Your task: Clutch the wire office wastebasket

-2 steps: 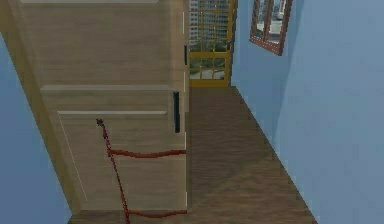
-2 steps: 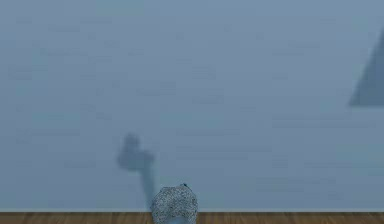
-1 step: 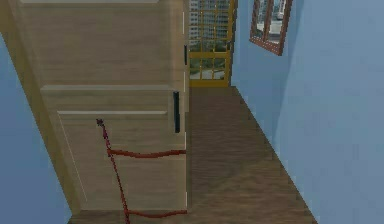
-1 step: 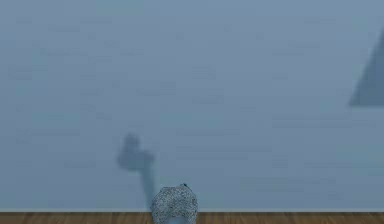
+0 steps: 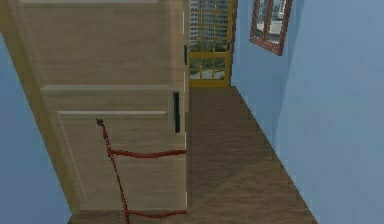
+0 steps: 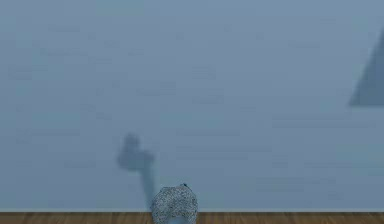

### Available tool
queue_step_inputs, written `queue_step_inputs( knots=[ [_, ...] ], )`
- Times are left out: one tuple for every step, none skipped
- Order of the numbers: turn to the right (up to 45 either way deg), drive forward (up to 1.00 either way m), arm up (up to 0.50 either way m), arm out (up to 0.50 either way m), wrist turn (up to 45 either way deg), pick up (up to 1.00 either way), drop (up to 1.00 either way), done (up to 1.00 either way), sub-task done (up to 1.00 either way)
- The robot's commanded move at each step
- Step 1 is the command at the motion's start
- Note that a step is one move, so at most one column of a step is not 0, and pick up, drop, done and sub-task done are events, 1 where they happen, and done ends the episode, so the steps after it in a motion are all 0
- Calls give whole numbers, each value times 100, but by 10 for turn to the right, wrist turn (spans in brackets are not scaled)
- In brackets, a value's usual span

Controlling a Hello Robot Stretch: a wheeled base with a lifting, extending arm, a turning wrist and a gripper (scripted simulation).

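No wastebasket is in view; the round thing, grey and speckled, low in the arm side view just left of the middle is part of the robot's own arm.
A tall light-wood door (image 5: 110,100) with a dark handle (image 5: 177,111) stands close on the forward view's left, a thin red frame (image 5: 135,170) leaning before it. A wooden-floored corridor (image 5: 235,150) runs ahead between the light-wood door and a blue wall (image 5: 330,110) to a yellow-framed door (image 5: 210,45). A window (image 5: 270,22) sits on that wall.
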Motion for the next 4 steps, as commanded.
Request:
queue_step_inputs(
  knots=[
    [0,0,0,0,450,0,0,0,0],
    [0,0,0,0,210,0,0,0,0],
    [0,0,0,0,0,100,0,0,0],
    [0,0,10,0,0,0,0,0,0]
  ],
)
